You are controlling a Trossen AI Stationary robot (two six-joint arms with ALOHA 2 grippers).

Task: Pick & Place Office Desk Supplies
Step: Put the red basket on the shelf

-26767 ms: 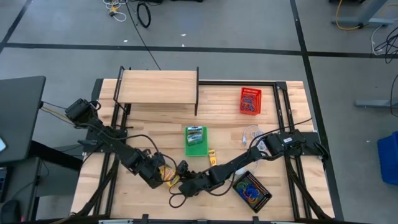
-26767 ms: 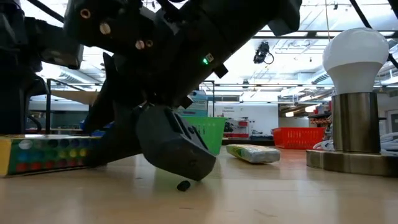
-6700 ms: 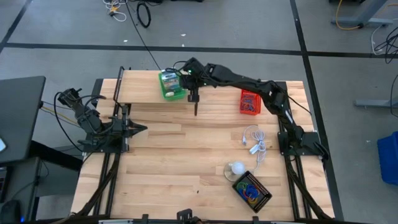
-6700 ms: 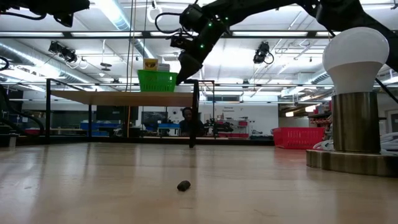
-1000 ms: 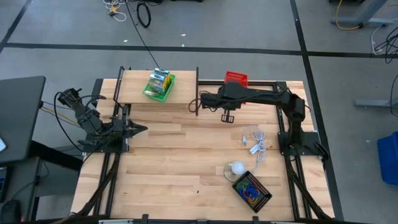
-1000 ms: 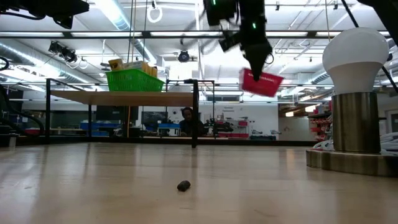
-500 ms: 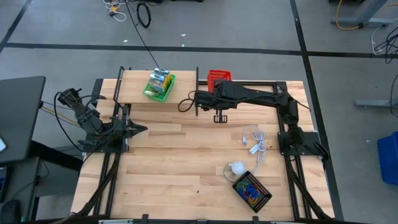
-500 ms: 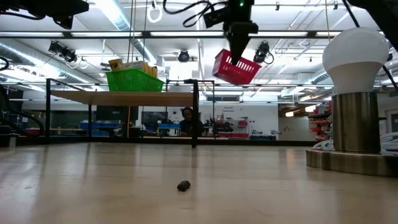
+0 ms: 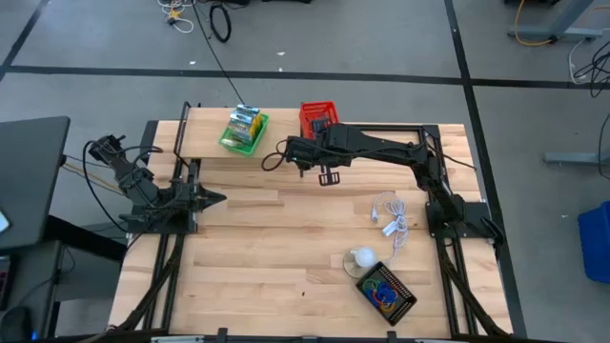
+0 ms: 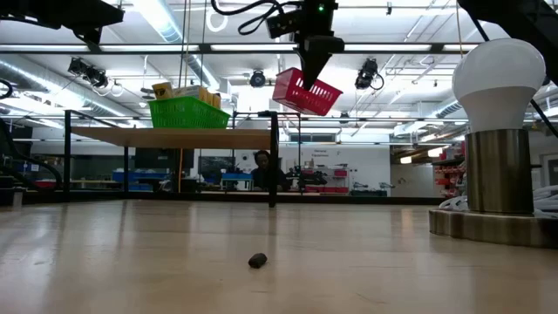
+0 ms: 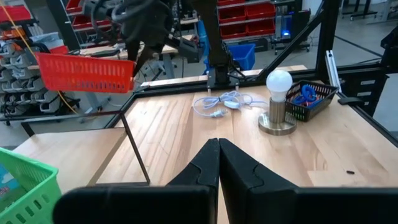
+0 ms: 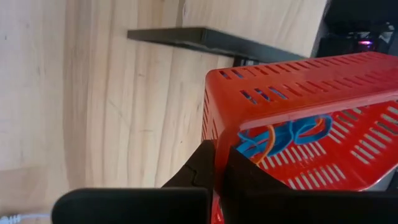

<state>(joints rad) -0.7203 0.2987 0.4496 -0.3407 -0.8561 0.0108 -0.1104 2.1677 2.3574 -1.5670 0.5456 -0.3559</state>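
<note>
Coloured loops [image 12: 292,134] in hand-clamped [image 12: 214,163] red basket [image 12: 298,112]

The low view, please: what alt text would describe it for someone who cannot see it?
The right gripper holds a tilted red basket in the air beside a raised wooden shelf carrying a green basket. A white bulb-shaped object stands on the table.

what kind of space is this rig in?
Likely a robotics lab or workshop in a warehouse-like hall: ceiling strip lights, shelving with red storage bins behind, taped concrete floor around the wooden table.
</note>
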